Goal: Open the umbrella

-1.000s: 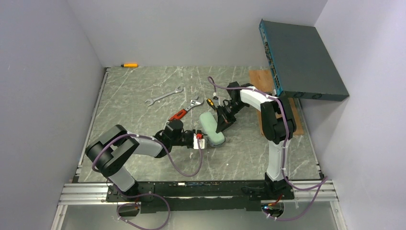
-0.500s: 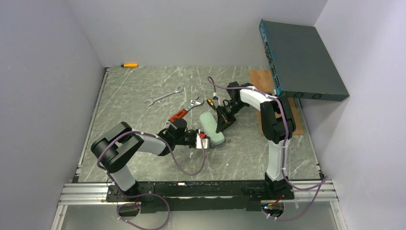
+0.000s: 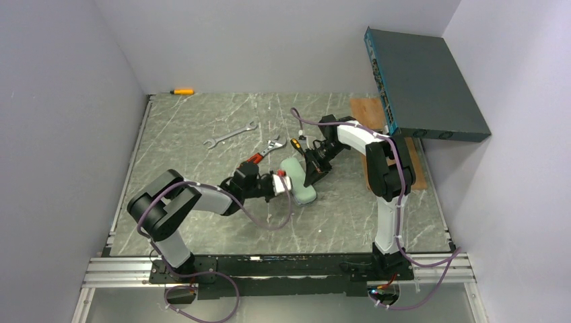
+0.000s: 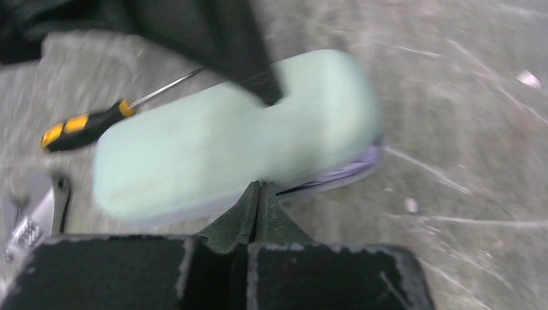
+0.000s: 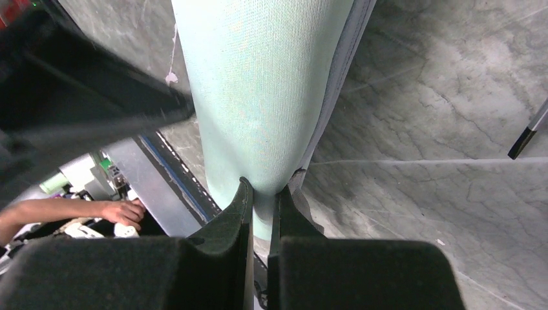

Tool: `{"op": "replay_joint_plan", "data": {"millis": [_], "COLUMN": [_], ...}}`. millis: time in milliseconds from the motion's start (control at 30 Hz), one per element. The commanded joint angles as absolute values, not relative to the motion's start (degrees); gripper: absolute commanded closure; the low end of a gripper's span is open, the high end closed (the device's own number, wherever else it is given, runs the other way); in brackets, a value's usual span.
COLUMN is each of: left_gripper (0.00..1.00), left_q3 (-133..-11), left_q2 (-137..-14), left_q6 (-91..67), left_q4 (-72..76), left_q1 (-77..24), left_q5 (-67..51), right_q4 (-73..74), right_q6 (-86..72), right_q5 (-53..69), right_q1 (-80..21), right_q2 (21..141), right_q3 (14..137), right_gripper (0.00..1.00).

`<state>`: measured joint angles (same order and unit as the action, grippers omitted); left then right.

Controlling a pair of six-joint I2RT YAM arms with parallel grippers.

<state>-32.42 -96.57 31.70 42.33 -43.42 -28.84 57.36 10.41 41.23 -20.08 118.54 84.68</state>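
Observation:
A pale mint-green oval case point(image 3: 297, 177) lies mid-table. A lavender strip of the umbrella point(image 4: 352, 169) peeks from under its edge, and the case's own pale edge shows in the right wrist view; the rest of the umbrella is hidden inside. My right gripper point(image 5: 263, 187) is shut on the case's end, and its place from above is on the right side point(image 3: 311, 176). My left gripper point(image 4: 260, 186) is shut, jaws pressed together, tips against the lower seam of the case point(image 4: 226, 142), nothing visible between them. From above the left gripper point(image 3: 285, 182) is at the case's left side.
A black-and-yellow screwdriver point(image 4: 77, 129) lies just beyond the case. Two wrenches point(image 3: 231, 134) point(image 3: 273, 146), one of them red-handled, lie behind the left arm. A dark box point(image 3: 424, 84) leans over a wooden board point(image 3: 367, 111) at back right. A person's hand point(image 5: 116, 210) shows past the table edge.
My left gripper has closed fully and shifted farther along the case's left side. The right gripper and the case have stayed put.

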Motion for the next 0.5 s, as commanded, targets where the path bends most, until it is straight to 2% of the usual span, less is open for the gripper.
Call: {"op": "replay_joint_plan", "data": {"millis": [0, 200, 467], "left_gripper": [1.0, 1.0, 1.0], "left_q3": [-35.94, -38.66, -42.57], "left_q2": [-96.08, -98.39, -101.66], "left_q6": [11.2, -3.29, -10.6], "left_q4": [43.0, 45.01, 43.41], "left_q1": [-35.95, -29.72, -25.35], "left_q5": [-24.48, -22.75, -26.66], "right_q4": [58.5, 59.24, 60.57], "right_q6": [17.88, 22.32, 29.4], "right_q5": [32.43, 32.68, 30.91], "right_q1": [-20.53, -20.4, -20.77], "right_q2": [120.85, 120.48, 121.23], "right_q3": [82.26, 81.36, 85.21], "right_gripper": [1.0, 1.0, 1.0]}}
